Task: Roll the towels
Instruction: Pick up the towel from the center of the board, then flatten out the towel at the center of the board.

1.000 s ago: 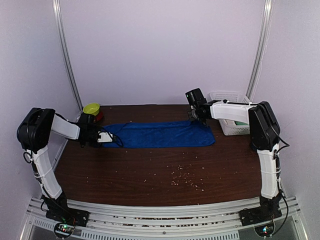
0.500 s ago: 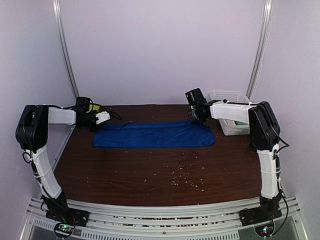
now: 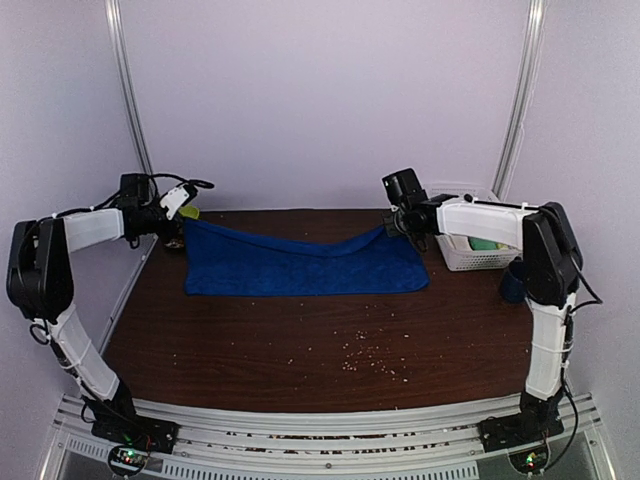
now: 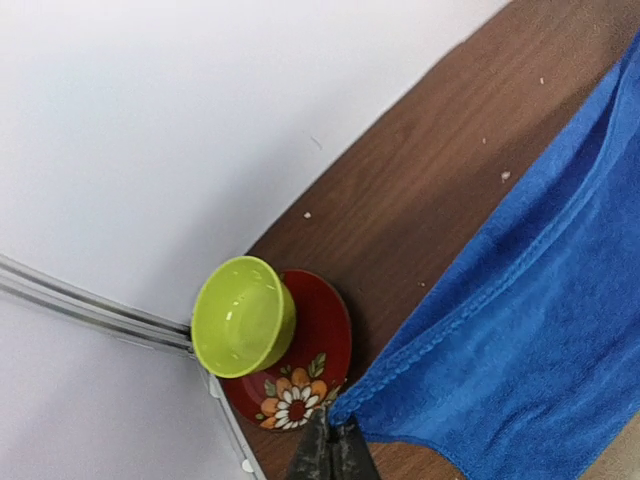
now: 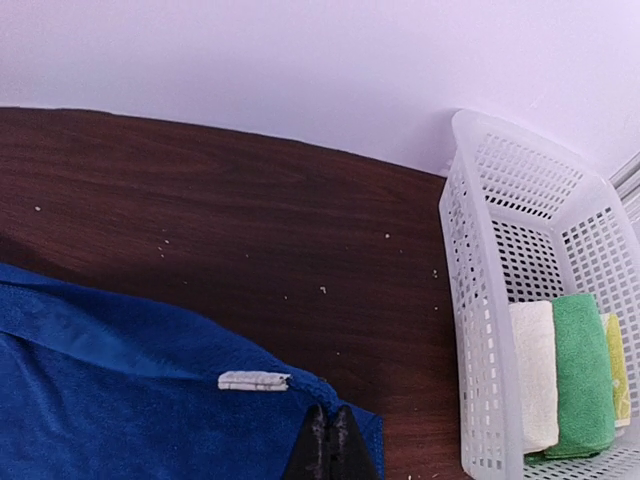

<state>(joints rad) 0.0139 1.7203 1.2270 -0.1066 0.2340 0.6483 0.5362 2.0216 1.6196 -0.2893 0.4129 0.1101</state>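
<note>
The royal blue towel (image 3: 300, 268) stretches across the back of the brown table. Its two far corners are lifted and its near edge rests on the table. My left gripper (image 3: 182, 214) is shut on the far left corner, seen in the left wrist view (image 4: 336, 432) at the blue hem (image 4: 500, 330). My right gripper (image 3: 402, 222) is shut on the far right corner, seen in the right wrist view (image 5: 330, 440) next to a small white label (image 5: 254, 380) on the towel (image 5: 120, 400). The cream-white towel is rolled in the white basket.
A lime bowl (image 4: 242, 316) sits on a red flowered saucer (image 4: 300, 370) at the back left corner. A white mesh basket (image 5: 520, 300) with rolled cream, green and yellow cloths stands at the back right (image 3: 465, 235). Crumbs (image 3: 370, 358) are scattered on the table's front.
My left gripper has risen and moved back-left, lifting the towel's left corner off the table. My right gripper has lifted the right corner slightly. The towel's far edge now hangs between them.
</note>
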